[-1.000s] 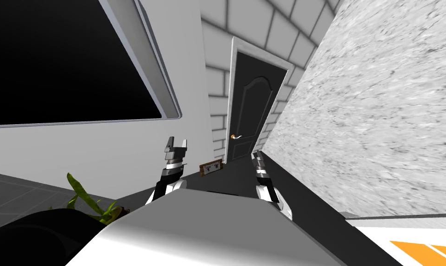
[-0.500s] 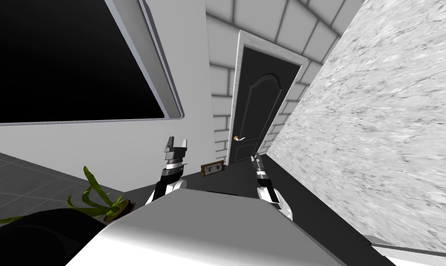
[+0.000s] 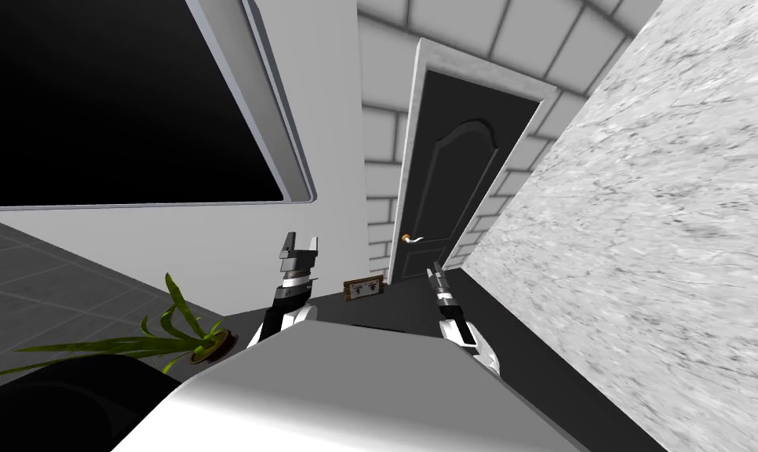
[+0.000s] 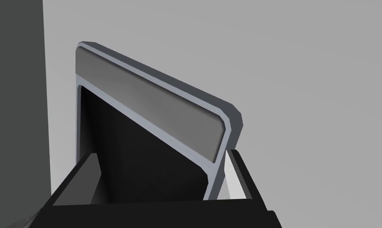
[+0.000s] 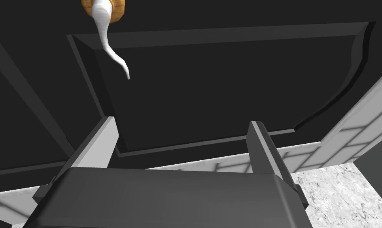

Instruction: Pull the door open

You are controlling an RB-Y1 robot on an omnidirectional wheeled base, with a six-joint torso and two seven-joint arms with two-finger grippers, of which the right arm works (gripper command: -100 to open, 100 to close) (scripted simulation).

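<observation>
A dark panelled door (image 3: pixel 456 188) in a white frame stands shut at the end of a narrow passage. Its white lever handle (image 3: pixel 410 238) on an orange rose sits at the door's left side. My right gripper (image 3: pixel 435 272) is held low in front of the door, well short of it. In the right wrist view its fingers stand open and bare, the right gripper (image 5: pixel 182 134) facing the door's (image 5: pixel 225 87) upper panel, with the handle (image 5: pixel 107 35) off beyond one finger (image 5: pixel 101 142). My left gripper (image 3: pixel 299 249) is raised by the white wall, open and bare (image 4: pixel 158 166).
A speckled grey wall (image 3: pixel 644 235) closes in the right side of the passage. On the left is a white wall with a big black screen in a grey frame. A small brown plaque (image 3: pixel 363 287) lies on the dark floor; a potted plant (image 3: pixel 173 337) stands at lower left.
The whole head view has shifted: I have moved toward the door, which looks larger and sits further right. More of the plant shows. Both arms keep their pose.
</observation>
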